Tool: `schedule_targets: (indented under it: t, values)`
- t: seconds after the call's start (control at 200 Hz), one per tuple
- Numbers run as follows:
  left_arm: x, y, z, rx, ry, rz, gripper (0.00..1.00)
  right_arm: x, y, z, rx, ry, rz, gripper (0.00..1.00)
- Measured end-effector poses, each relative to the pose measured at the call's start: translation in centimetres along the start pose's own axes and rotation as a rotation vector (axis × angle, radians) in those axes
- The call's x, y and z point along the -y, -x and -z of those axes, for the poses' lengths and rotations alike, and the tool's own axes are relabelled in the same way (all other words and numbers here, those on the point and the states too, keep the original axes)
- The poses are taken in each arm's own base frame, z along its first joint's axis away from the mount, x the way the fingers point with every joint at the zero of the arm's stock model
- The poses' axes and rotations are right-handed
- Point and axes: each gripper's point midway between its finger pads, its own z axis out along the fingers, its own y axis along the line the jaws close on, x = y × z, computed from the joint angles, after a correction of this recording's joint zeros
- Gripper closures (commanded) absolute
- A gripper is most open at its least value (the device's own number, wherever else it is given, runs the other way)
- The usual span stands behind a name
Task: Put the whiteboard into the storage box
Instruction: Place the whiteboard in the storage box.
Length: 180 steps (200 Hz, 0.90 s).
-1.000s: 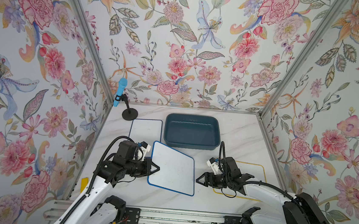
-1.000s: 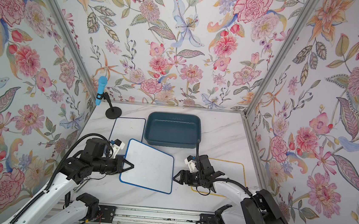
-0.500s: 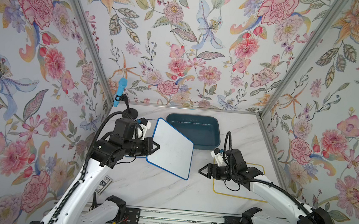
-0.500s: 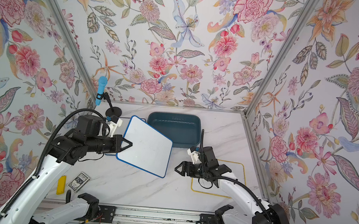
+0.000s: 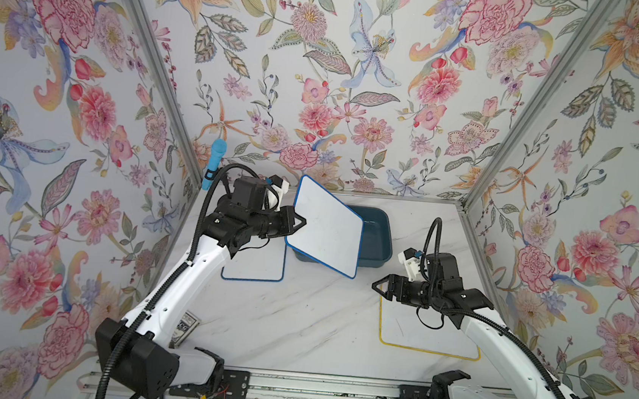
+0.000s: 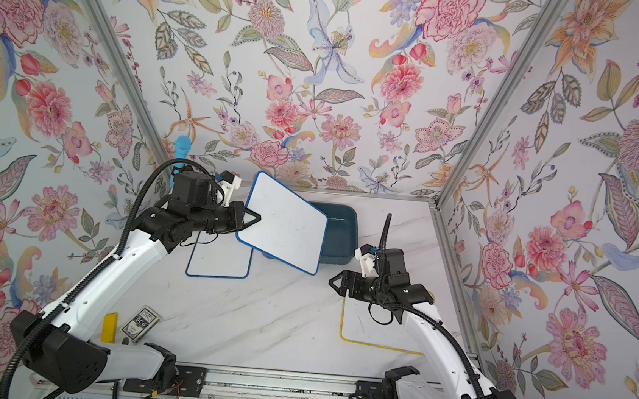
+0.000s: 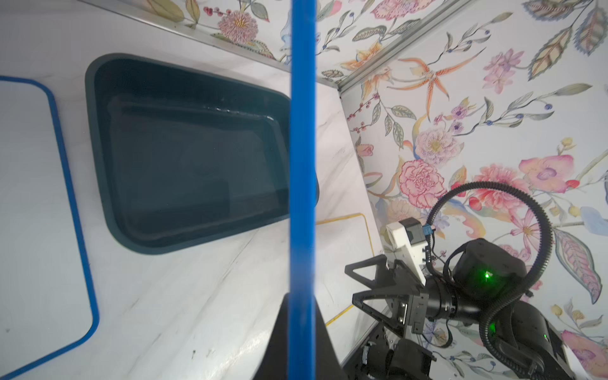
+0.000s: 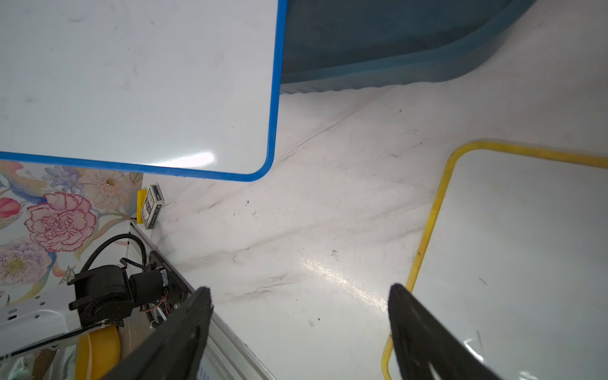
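**Claws.** The left claw (image 5: 301,222) is clamping the left edge of the blue-edged whiteboard (image 5: 325,230), and both top views are showing it closed on the board. The right claw (image 5: 378,288) is standing open and empty. It is hovering above the far left corner of the yellow-edged board (image 5: 426,332) and touching nothing.

**Change noted.** 1 second ago the whiteboard was sitting low over the near centre of the surface (image 5: 299,325). It is now riding high and clear of the surface. It is tilted, with the held edge seemingly the higher. From above it is overlapping the left part of the storage box (image 5: 380,233). The left wrist view is showing the board edge-on, with the box (image 7: 184,158) lying empty beyond it. A second blue-edged board (image 5: 253,265) is lying flat just left of the box.

**Assessment.** The lift and carry are looking largely complete, while lowering and release are outstanding. The board is sitting skewed against the box outline. It is likely needing squaring before descent, or a corner is risking catching the rim. The box is holding 0 boards at present.
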Motion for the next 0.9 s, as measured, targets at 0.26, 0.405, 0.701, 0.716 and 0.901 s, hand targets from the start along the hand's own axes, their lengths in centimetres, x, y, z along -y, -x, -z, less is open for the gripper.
schedule_targets:
  t: [0.26,0.405,0.701,0.716,0.901]
  values:
    - [-0.4,3.3,-4.9,0.051,-0.075,0.028,1.00,1.0,0.9,0.7,0.020,-0.026,-0.028,0.15]
    - [-1.7,4.0,-8.4,0.035,-0.093,0.043,1.00,1.6,1.1,0.8,0.027,-0.044,-0.042,0.16]
    - [-6.3,2.4,-14.3,-0.028,-0.069,0.136,1.00,2.8,1.9,1.3,0.056,-0.072,-0.075,0.15]
    - [-6.4,2.4,-14.5,-0.029,-0.070,0.139,1.00,2.9,2.0,1.4,0.058,-0.074,-0.076,0.15]
    - [-7.4,1.9,-16.2,-0.046,-0.086,0.161,1.00,3.7,2.3,1.6,0.072,-0.089,-0.089,0.15]
